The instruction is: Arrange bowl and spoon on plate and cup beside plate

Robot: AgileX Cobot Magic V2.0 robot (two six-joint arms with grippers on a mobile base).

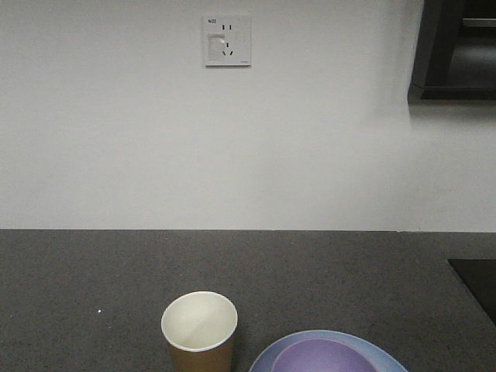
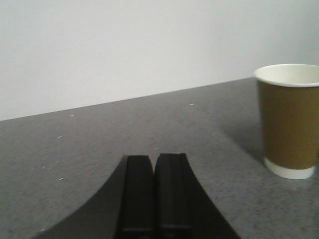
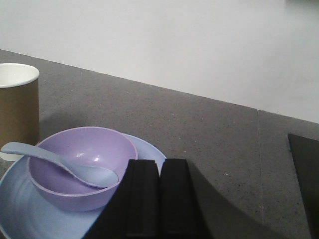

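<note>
The lavender bowl [image 3: 82,167] sits on the light-blue plate [image 3: 20,209], with the pale blue spoon [image 3: 65,164] resting in it, handle over the left rim. The brown paper cup [image 3: 17,107] stands upright just left of the plate, also seen as the cup [image 1: 200,332] and the cup [image 2: 289,119]. In the front view the bowl [image 1: 322,356] and plate [image 1: 380,353] show at the bottom edge. My right gripper [image 3: 159,162] is shut and empty, raised and back from the plate. My left gripper [image 2: 154,158] is shut and empty, left of the cup.
Everything rests on a dark grey speckled counter [image 1: 93,263] against a white wall with a socket [image 1: 227,40]. A black flat panel [image 1: 477,283] lies at the counter's right; a dark cabinet [image 1: 453,50] hangs at the upper right.
</note>
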